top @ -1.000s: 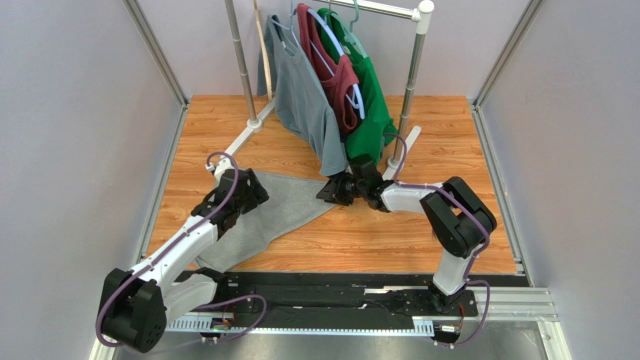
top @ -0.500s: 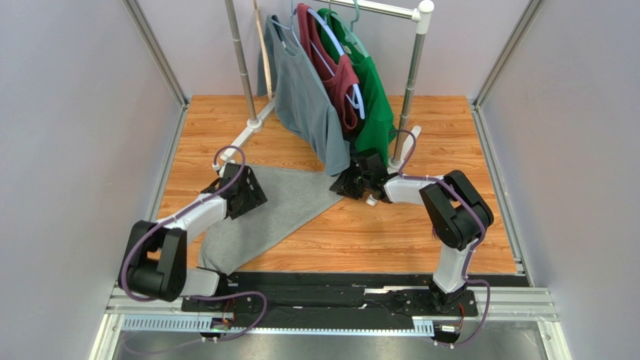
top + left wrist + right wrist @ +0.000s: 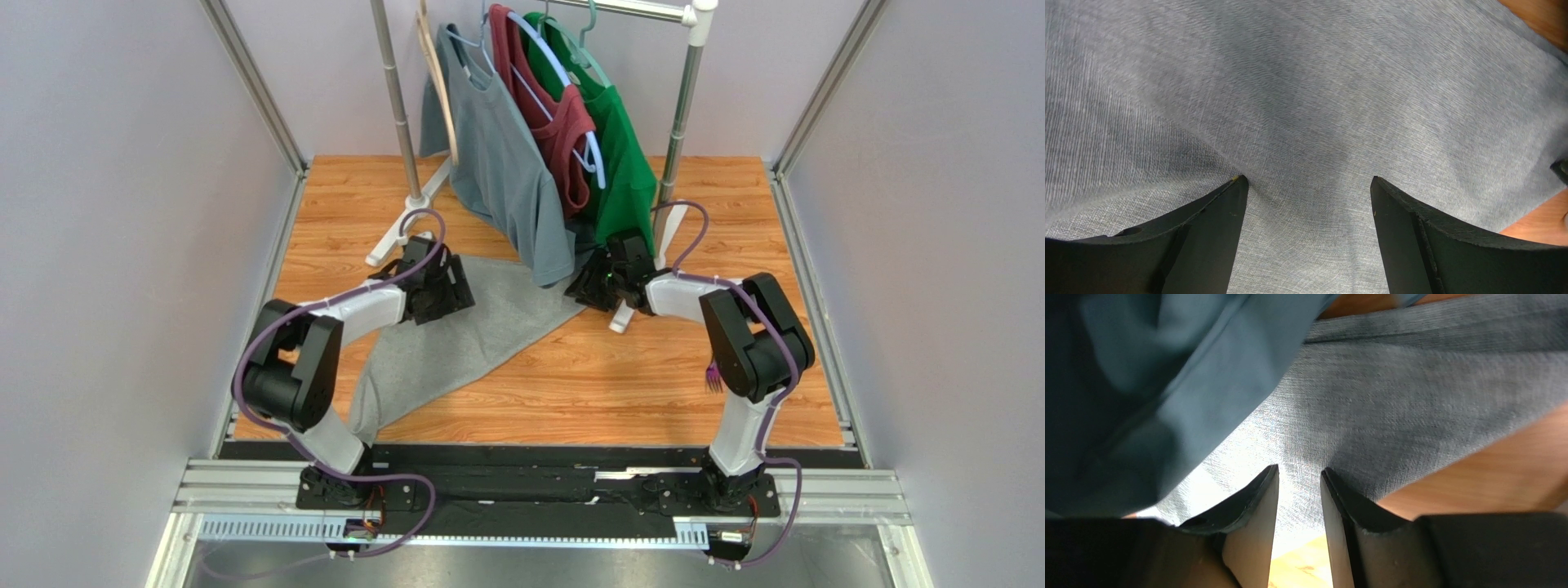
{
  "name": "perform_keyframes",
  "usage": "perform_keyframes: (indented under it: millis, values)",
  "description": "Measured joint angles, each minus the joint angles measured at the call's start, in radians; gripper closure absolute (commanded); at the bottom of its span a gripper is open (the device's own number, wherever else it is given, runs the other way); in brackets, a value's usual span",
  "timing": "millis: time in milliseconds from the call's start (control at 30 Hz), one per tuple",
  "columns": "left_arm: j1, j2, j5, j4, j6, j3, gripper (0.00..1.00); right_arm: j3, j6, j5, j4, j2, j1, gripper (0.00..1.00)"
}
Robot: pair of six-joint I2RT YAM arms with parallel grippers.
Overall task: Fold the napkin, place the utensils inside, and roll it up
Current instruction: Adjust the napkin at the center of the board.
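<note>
Pressing napkin [image 3: 1290,86], left end effector [image 3: 1308,179] wide.

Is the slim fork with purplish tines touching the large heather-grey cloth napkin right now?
Apart. Top view: the fork lies beside the right arm, with bare wooden tabletop between it and the napkin.

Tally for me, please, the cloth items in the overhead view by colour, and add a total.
Grey: 2 (the napkin on the table, the grey shirt on the rack)
Dark red: 1 (the dark red top on the rack)
Green: 1 (the green shirt on the rack)
Total: 4
</note>
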Motion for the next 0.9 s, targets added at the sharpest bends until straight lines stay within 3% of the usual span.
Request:
perform_keyframes:
  millis: [200, 333, 533, 633, 900]
  values:
    - [-0.041, 0.092, 0.017, 0.018, 0.042, 0.100, 0.18, 0.019, -0.030, -0.002, -0.023, 0.000, -0.089, 0.61]
    - [-0.042, 0.058, -0.016, -0.013, 0.079, 0.108, 0.17, 0.031, -0.057, -0.032, -0.033, 0.000, -0.098, 0.60]
    - [-0.040, -0.193, -0.109, -0.115, 0.103, 0.055, 0.17, 0.034, -0.068, -0.069, -0.024, -0.002, -0.075, 0.60]
    - [-0.040, -0.338, -0.154, -0.176, 0.082, -0.021, 0.18, 0.001, -0.063, -0.082, 0.012, -0.029, -0.034, 0.60]
    - [-0.026, -0.547, -0.208, -0.336, -0.003, -0.258, 0.21, -0.134, -0.010, -0.127, 0.117, -0.113, 0.115, 0.60]
